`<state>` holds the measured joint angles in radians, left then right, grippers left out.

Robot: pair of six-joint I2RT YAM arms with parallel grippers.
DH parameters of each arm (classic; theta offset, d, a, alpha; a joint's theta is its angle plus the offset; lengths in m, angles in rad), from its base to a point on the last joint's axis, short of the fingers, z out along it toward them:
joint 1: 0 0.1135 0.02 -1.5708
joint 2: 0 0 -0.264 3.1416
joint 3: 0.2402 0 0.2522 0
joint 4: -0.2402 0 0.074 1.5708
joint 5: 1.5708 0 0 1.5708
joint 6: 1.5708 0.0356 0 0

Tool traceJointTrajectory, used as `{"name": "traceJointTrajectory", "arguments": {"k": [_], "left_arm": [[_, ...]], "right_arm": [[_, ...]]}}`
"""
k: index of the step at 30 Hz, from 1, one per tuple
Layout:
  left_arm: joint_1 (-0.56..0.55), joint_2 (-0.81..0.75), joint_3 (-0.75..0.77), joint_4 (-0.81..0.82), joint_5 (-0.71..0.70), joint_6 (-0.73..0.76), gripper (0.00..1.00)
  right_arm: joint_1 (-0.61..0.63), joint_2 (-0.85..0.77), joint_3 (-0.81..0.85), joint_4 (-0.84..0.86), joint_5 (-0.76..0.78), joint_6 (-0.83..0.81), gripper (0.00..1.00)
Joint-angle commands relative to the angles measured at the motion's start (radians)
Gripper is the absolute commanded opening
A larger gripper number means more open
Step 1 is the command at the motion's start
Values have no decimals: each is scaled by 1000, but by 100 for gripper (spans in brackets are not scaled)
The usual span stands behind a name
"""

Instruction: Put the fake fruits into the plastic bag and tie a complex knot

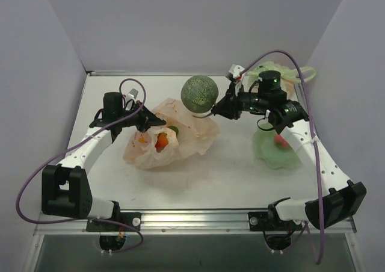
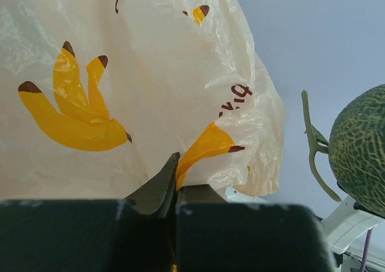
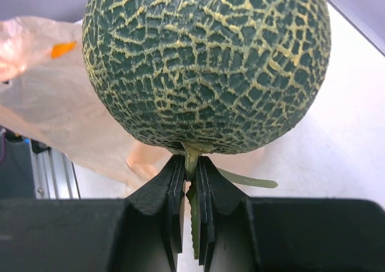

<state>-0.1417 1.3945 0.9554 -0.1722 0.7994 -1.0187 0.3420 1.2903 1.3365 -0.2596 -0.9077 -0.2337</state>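
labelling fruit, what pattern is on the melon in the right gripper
Dark green melon with pale yellow netting; right wrist view shows it best.

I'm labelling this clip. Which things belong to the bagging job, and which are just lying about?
Job: banana-print plastic bag, pinched by left gripper; small fruits inside it; green melon, stem pinched by right gripper.
Lying about: pale green film, right; green-handled bag, back right.
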Motion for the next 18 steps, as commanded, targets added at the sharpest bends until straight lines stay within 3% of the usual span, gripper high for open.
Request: {"name": "traceJointTrajectory", "arguments": {"k": [1,11,18], "left_arm": [[1,-8,40,43,-2,-11,0],[16,34,82,95,7,-61,0],[14,32,82,125,14,-80,0]], "right_arm": [[90,23,72,103,82,155,0],[308,67,-49,-110,107,-149,0],[403,158,2,-299,230,-299,0]]}}
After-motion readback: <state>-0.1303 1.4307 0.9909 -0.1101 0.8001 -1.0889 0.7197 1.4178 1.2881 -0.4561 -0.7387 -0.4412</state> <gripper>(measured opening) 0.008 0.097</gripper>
